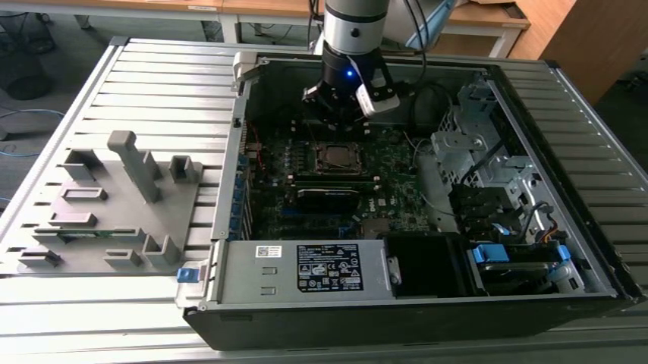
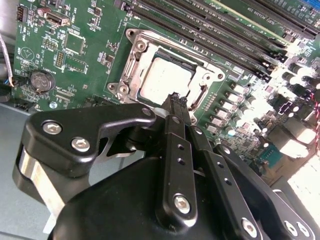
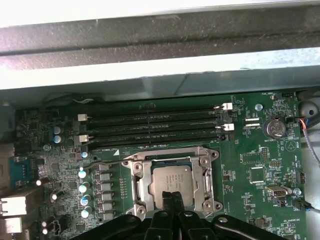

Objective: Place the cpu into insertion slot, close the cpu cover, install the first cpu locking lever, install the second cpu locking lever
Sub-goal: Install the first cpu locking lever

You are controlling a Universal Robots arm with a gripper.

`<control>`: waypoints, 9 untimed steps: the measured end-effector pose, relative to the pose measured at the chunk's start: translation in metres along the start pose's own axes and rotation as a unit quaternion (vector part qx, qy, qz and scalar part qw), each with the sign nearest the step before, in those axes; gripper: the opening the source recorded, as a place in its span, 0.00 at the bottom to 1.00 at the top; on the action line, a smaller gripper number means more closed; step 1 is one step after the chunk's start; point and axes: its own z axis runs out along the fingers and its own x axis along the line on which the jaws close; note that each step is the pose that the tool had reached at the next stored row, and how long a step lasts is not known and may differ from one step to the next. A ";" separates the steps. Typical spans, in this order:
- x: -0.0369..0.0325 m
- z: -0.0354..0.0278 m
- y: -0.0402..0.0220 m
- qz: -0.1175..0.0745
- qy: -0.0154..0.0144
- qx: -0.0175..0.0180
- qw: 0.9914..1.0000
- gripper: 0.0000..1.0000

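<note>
Over slot (image 3: 209,199): gripper (image 3: 172,196) fingers pressed together, tips just beside cover (image 3: 136,186) edge. cpu (image 3: 172,180) seated in slot, cover looks down over it. Likely 1st lever step; lever not made out. Push with joined tips, slowly, staying off cpu top.

A lab or workshop. An open black computer case (image 1: 385,322) lies on a ribbed grey metal bench (image 1: 162,76), pale wooden desks (image 1: 496,19) beyond.
</note>
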 end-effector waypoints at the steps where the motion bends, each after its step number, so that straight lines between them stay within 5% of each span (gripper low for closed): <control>1: 0.0000 -0.0006 0.0000 0.000 0.000 0.000 1.000 0.10; 9: 0.0009 -0.0017 0.0000 0.000 0.000 0.000 1.000 0.10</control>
